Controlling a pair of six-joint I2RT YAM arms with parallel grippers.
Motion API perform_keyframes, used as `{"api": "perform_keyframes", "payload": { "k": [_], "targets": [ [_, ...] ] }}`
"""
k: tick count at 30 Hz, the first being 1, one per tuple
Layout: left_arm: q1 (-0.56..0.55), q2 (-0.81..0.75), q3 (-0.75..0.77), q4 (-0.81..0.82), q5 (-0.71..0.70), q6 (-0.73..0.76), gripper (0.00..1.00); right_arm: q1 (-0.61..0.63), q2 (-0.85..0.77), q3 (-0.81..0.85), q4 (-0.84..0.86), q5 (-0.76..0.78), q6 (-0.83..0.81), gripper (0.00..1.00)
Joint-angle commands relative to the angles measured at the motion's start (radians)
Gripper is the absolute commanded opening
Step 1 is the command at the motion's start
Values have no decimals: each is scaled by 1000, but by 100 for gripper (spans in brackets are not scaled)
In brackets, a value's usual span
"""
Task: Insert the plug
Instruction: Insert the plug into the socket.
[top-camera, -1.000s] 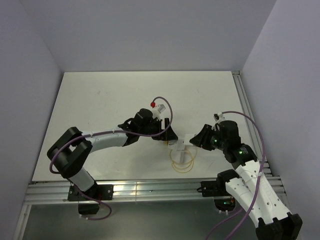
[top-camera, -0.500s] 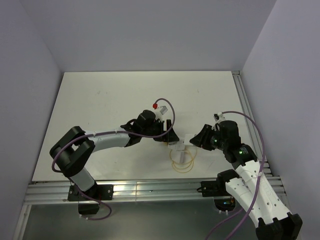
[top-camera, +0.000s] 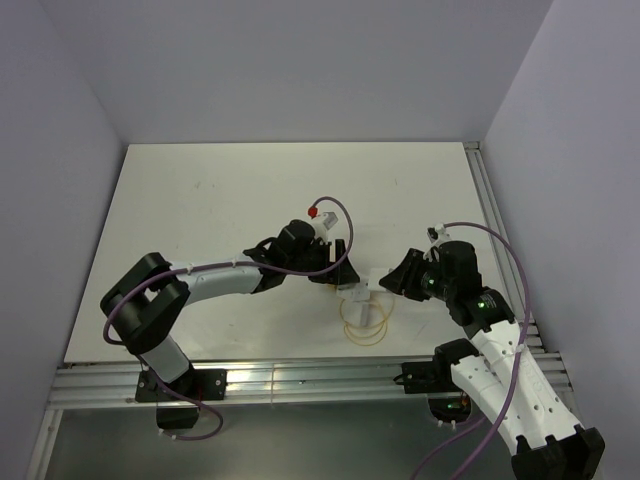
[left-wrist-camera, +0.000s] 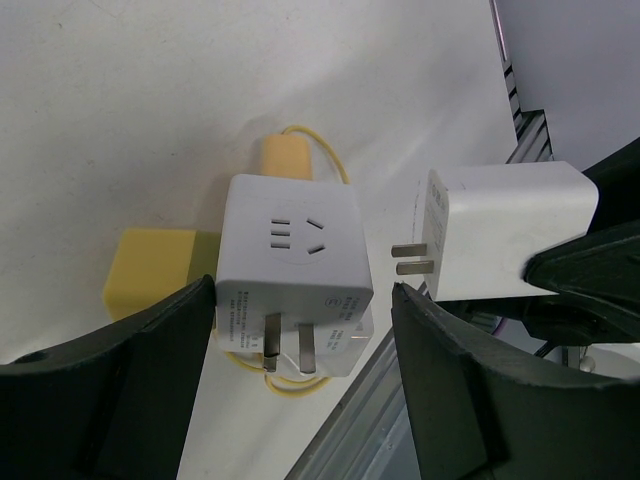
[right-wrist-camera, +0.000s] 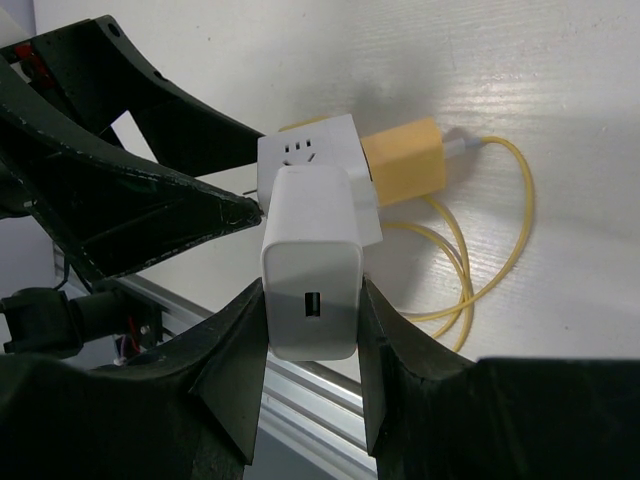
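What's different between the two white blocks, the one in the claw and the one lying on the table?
The charger is clamped in the right gripper; the cube adapter lies on the table between the open fingers of the left gripper. The charger points two flat prongs toward the cube adapter, which shows socket slots on top and its own prongs. Both are white plastic.

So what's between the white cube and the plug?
Nothing. In the left wrist view, only bare table shows between the white cube and the plug.
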Motion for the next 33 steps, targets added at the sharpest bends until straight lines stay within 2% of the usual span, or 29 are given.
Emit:
{"api": "perform_keyframes", "payload": {
  "k": [1,15,19,26,27,30,31,33],
  "targets": [
    [-14,1,54,9,-13,22,76,-5,-6,41,49,-21,-17,0],
    [-26,30,77,-23,-45,33,78,-5,8,35,58,-24,-23,0],
    [-26,32,76,-17,-40,35,74,-5,14,40,57,-25,-25,0],
    [-26,27,58,3,-25,27,60,-3,29,37,69,-31,-25,0],
    [-26,27,54,8,-22,24,54,-2,28,37,73,-31,-25,0],
    [-26,30,51,12,-17,24,44,4,26,31,73,-21,-34,0],
    [-26,32,53,14,-17,22,35,6,26,26,76,-21,-37,0],
    [-26,35,54,12,-13,22,26,6,21,11,89,-24,-43,0]
  ]
}}
